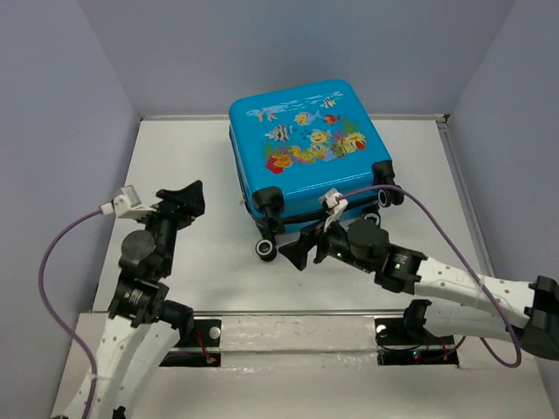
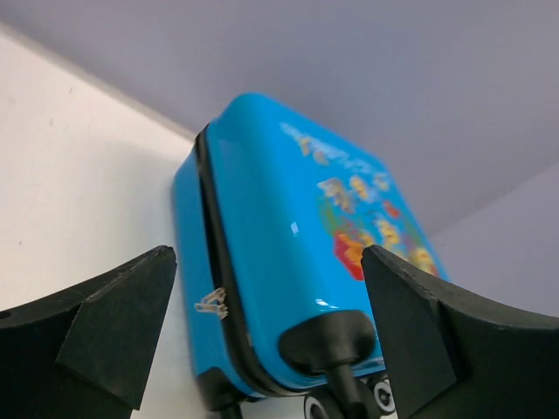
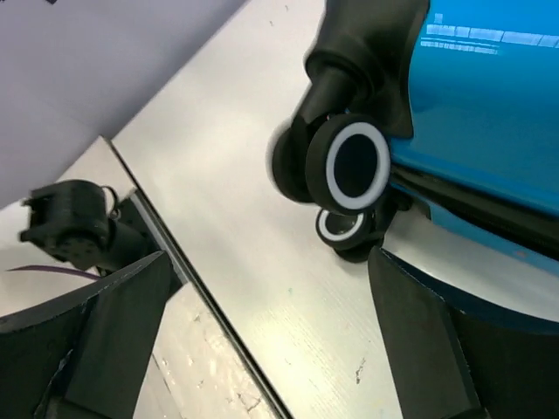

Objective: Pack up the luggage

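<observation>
Luggage (image 1: pixel 306 148): blue hard-shell case, shut, lying flat with the fish face up
Where: far middle of the table (image 1: pixel 192 279), back end close to the rear wall
Long axis: runs near-to-far, far end skewed a little left; wheels (image 1: pixel 265 250) point at the near edge
Handling: likely light and stiff; glossy shell looks slippery and may slide when pushed; not fragile
Hold: judged best at the seam edge or zip pull (image 2: pixel 211 303), not the smooth face
Left gripper (image 1: pixel 190 199): spread wide, empty, well left of the case
Right gripper (image 1: pixel 293 255): spread wide, empty, close to the near-left wheel, not touching
</observation>
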Controlling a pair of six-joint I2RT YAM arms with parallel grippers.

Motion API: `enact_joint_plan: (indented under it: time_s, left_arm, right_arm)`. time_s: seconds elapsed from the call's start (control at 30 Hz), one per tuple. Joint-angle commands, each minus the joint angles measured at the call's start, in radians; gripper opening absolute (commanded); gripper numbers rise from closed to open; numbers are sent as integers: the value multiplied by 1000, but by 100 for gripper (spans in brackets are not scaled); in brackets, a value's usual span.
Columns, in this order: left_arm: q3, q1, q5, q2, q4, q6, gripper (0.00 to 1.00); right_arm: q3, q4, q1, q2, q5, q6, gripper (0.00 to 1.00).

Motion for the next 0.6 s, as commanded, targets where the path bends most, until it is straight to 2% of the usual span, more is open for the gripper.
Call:
enact_joint_plan:
  time_s: [0.0,0.03,0.07,0.1,0.13,0.27,0.43,0.57]
  left_arm:
    - [135,-5,97,-161,-182,103,99]
    - [161,-7,117,-172,-216,119,99]
    - [201,-5,154,-180,-274,137,99]
    - [202,-5,182,-184,-288,154,99]
    - [226,-5,209,-188,-323,166,99]
    - [240,-5,219,-220,-373,166,99]
    - [186,-5,237,-257,-350,185,99]
    - [137,-5,234,-270,-331,186,99]
  right_arm:
    - [145,-205,10,-174,12,-29,99]
    - [163,-289,10,-203,24,-42,79]
    - [203,-332,10,-252,59,-49,64]
    - [203,-375,10,-275,70,-49,64]
    - [237,-445,10,-295,90,-63,99]
    - [269,-529,10,-401,209,-86,100]
    - [206,-524,10,-524,288,-69,100]
    - [162,-494,10,-556,313,-63,100]
